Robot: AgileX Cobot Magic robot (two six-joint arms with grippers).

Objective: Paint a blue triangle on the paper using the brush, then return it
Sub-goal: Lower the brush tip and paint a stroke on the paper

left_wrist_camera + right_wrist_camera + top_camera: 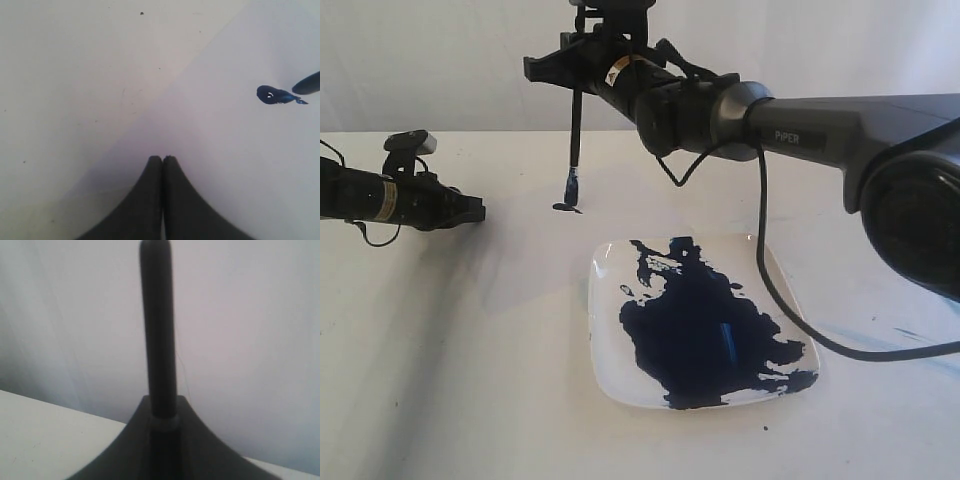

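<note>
Right gripper: jaws clamped on the brush, handle upright, tip at the paper beside one wet blue mark, beyond the plate of paint. Left gripper: jaws pressed together, empty, near the paper's edge. Triangle judged barely begun. Recommended: hold the brush upright, press lightly, pull three straight strokes, and close the outline at the mark.

This looks like a robotics lab bench: a bare white tabletop meets a plain white backdrop at twelve o'clock. A black robot arm sits at nine o'clock. A dark grey arm marked PIPER at two o'clock trails a black cable and carries a thin black-handled brush.
</note>
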